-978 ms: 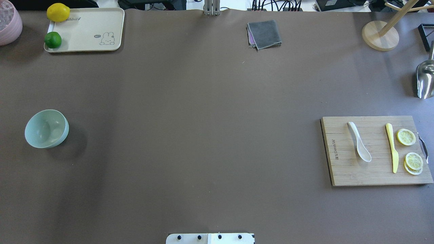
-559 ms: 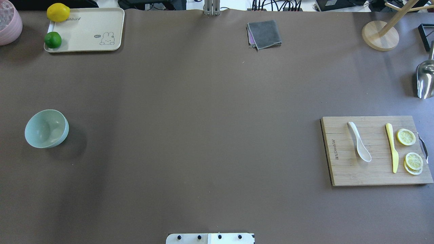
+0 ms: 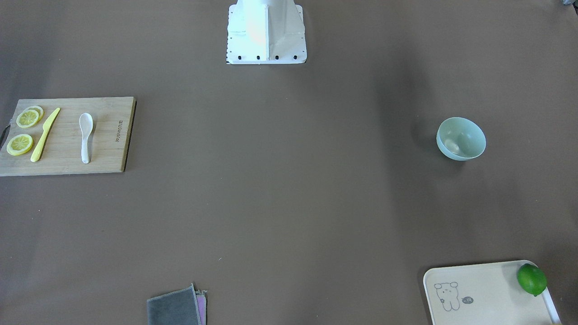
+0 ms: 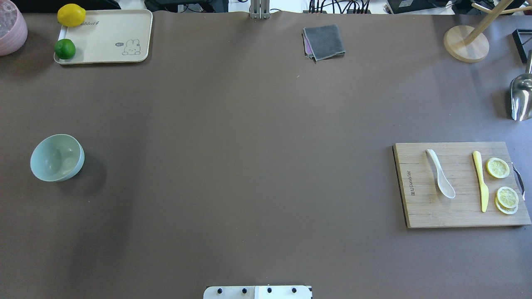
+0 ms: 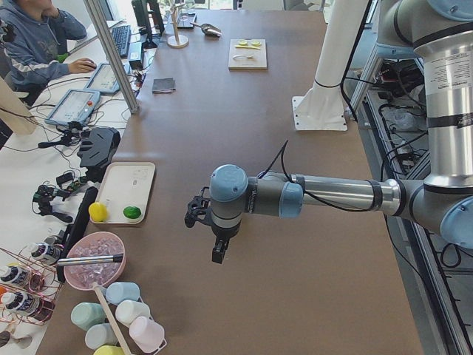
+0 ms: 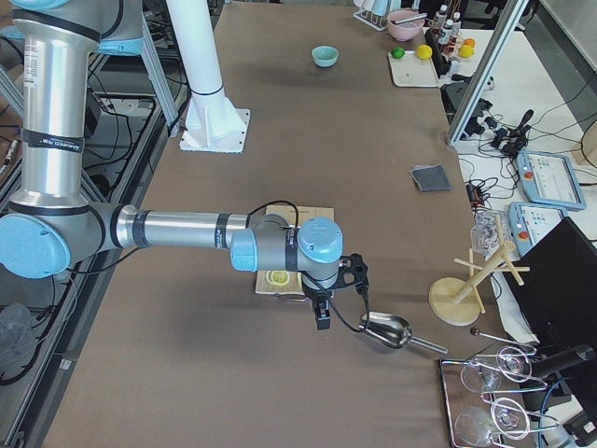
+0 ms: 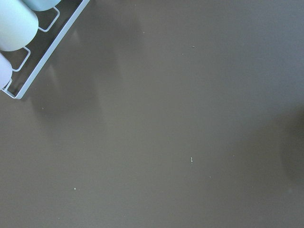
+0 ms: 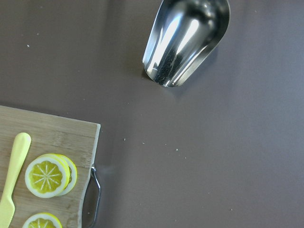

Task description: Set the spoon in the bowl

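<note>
The white spoon [image 4: 439,173] lies on the wooden cutting board [image 4: 419,207] at the right, scoop toward the robot; it also shows in the front view [image 3: 85,135]. The mint-green bowl [image 4: 57,158] stands upright far to the left, seen too in the front view [image 3: 460,138]. My left gripper [image 5: 216,251] shows only in the exterior left view, hanging over the table's left end. My right gripper [image 6: 322,315] shows only in the exterior right view, above the table between the board and a metal scoop. I cannot tell if either is open or shut.
A yellow knife [image 4: 481,180] and lemon slices [image 4: 498,167] share the board. The metal scoop [image 4: 520,97] lies beyond it. A tray [image 4: 112,33] with a lime and lemon, a grey cloth [image 4: 324,41] and a wooden stand [image 4: 465,43] sit at the far edge.
</note>
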Robot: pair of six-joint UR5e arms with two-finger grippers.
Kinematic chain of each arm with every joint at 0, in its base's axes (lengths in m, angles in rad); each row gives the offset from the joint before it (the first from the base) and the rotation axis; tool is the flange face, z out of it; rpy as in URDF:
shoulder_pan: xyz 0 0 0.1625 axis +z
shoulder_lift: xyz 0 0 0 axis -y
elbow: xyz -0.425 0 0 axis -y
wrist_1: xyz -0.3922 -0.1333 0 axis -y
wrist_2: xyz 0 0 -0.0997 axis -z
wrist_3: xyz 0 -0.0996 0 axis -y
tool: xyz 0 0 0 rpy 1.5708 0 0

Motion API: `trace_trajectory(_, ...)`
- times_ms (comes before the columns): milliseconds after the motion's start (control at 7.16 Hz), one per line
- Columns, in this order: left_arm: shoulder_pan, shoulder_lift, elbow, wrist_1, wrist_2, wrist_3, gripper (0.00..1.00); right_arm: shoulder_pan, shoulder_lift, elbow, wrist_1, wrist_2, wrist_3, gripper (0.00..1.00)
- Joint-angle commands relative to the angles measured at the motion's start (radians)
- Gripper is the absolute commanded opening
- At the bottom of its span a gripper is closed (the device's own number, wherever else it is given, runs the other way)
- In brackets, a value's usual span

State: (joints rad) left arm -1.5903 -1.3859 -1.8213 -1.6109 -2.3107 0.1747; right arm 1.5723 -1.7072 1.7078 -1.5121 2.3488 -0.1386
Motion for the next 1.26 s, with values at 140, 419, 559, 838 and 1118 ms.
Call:
trace_trajectory(140,0.001,-0.005,-0.004,0.005,-0.012,-0.003,0.98,0.0,-0.002,0.0,0.059,0.038,0.007,1.0)
trace_trajectory(419,0.001,-0.002,-0.004,-0.001,-0.001,-0.001,0.98,0.0,-0.037,0.001,0.116,0.032,0.01,1.0)
trace_trajectory(559,0.0,-0.002,-0.004,-0.001,0.0,0.002,0.98,0.0,-0.041,0.0,0.115,0.037,0.011,1.0)
trace_trajectory(838,0.001,-0.004,-0.026,-0.009,-0.013,-0.001,0.98,-0.003,-0.04,0.001,0.115,0.044,0.022,1.0)
trace_trajectory(1118,0.024,-0.005,-0.044,-0.055,-0.015,-0.158,0.98,-0.029,-0.028,0.012,0.118,0.064,0.083,1.0)
